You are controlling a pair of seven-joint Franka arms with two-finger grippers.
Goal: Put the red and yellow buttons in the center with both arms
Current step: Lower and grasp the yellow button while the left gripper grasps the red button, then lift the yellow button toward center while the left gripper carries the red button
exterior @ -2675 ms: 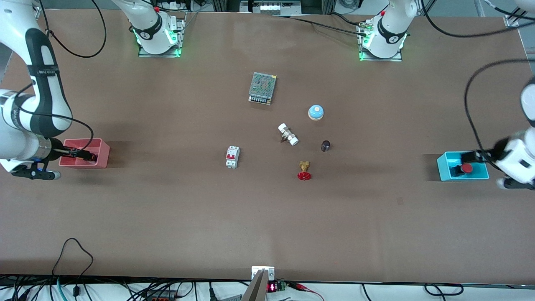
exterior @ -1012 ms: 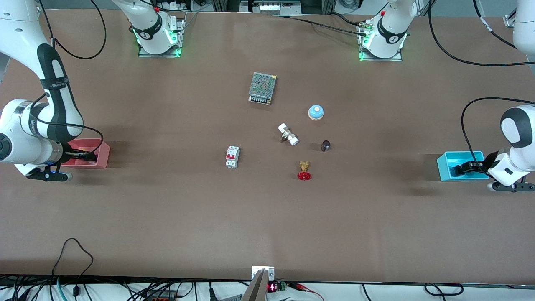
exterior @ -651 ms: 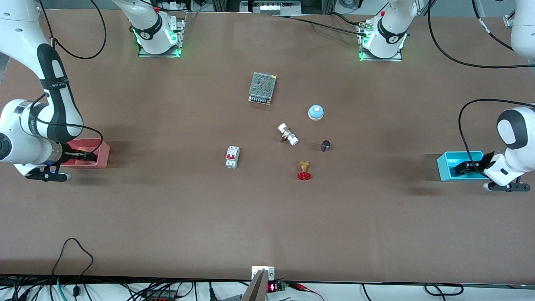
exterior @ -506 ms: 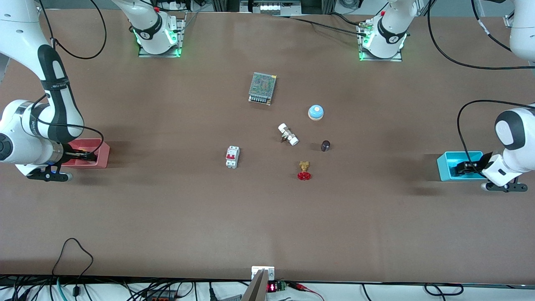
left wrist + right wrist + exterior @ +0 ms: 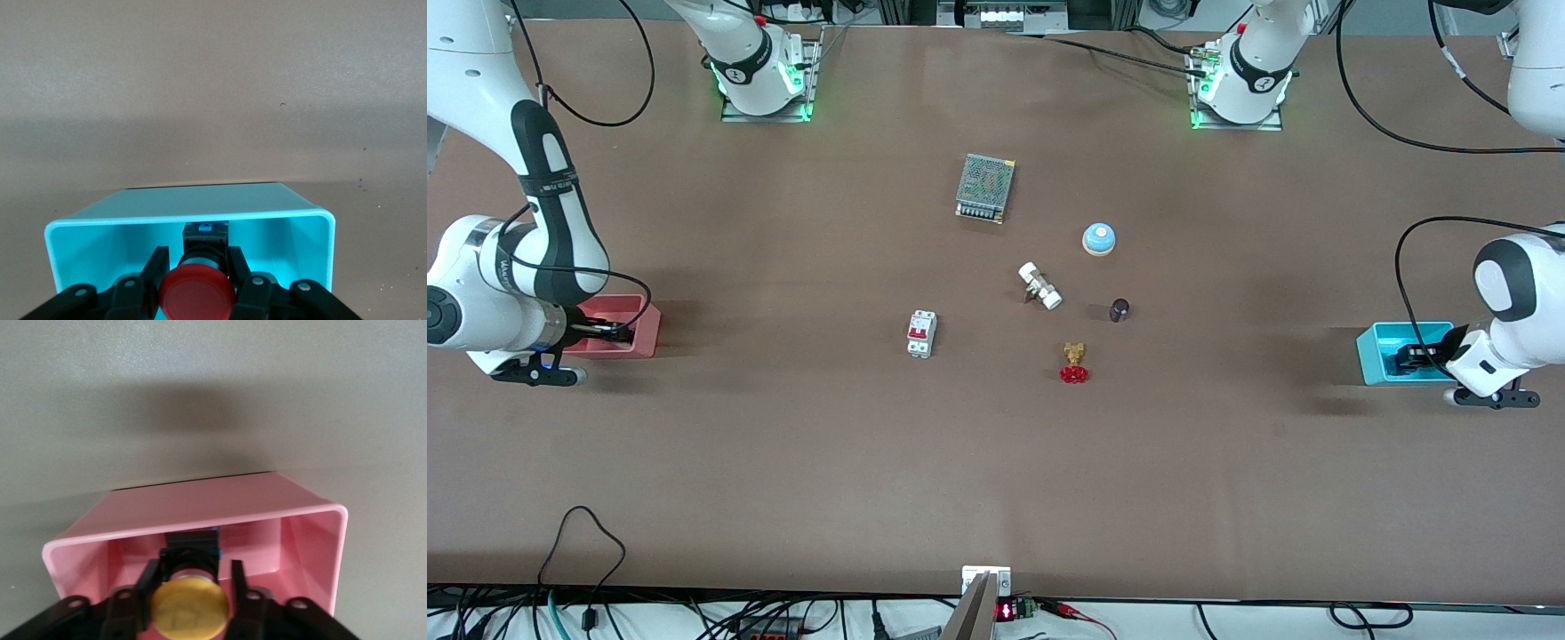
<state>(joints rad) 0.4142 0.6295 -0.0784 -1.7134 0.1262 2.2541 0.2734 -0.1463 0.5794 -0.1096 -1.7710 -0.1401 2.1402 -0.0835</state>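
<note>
The red button (image 5: 197, 292) stands in the cyan bin (image 5: 293, 233) at the left arm's end of the table. My left gripper (image 5: 197, 257) is down in that bin (image 5: 1380, 348), open, with a finger close on each side of the button's black body. In the front view the left gripper (image 5: 1409, 357) hides the button. The yellow button (image 5: 189, 607) stands in the pink bin (image 5: 313, 547) at the right arm's end. My right gripper (image 5: 193, 569) is open astride it, one finger against the body and a gap at the other. The front view shows the right gripper (image 5: 609, 333) inside the pink bin (image 5: 642, 322).
Around the table's middle lie a mesh power supply (image 5: 985, 187), a blue-domed bell (image 5: 1099, 238), a white pipe fitting (image 5: 1040, 285), a dark knob (image 5: 1120, 309), a red handwheel brass valve (image 5: 1074, 364) and a white circuit breaker (image 5: 921, 333).
Both arms have lowered their grippers into the bins. The left wrist has swung in over the cyan bin and now covers the red button. The table's middle objects have not moved.
</note>
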